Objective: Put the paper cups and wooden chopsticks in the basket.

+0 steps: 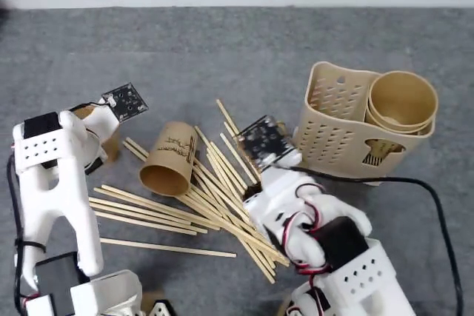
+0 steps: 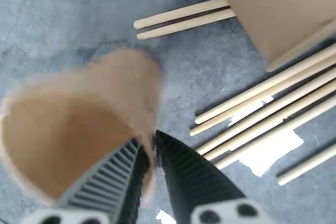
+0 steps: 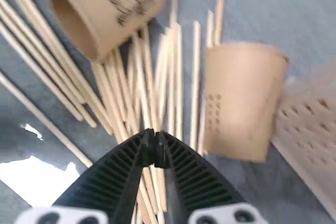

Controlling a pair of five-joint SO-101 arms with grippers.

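By my reading the job is partly done; nested cups (image 1: 404, 98) sit in one compartment of the basket (image 1: 333, 135), which stands on the table (image 1: 222, 49) just beyond the right tool (image 3: 154, 142); no sticks can be seen inside it.

The left tool (image 2: 149, 148) is clamped on the wall of a held cup (image 2: 63, 129), one jaw inside the mouth and one outside, well apart from the basket; that cup is not yet delivered. The right tool's jaws are pressed together well above the chopsticks (image 1: 148, 212); I cannot tell whether a stick is pinched between them.

Ahead of the right tool a lying cup (image 1: 169, 159) rests on its side over some of the sticks; a third cup (image 3: 241, 103) sits between that tool and the basket, just beside the basket wall. So three cups and the whole spread of chopsticks look left to do.

In the way: the sticks cross one another in a loose heap, and the lying cup covers several; the third cup crowds the approach to the basket; a black cable (image 1: 437, 205) trails beside the right arm near the basket; white scraps (image 2: 268, 150) lie among the sticks near the left tool.
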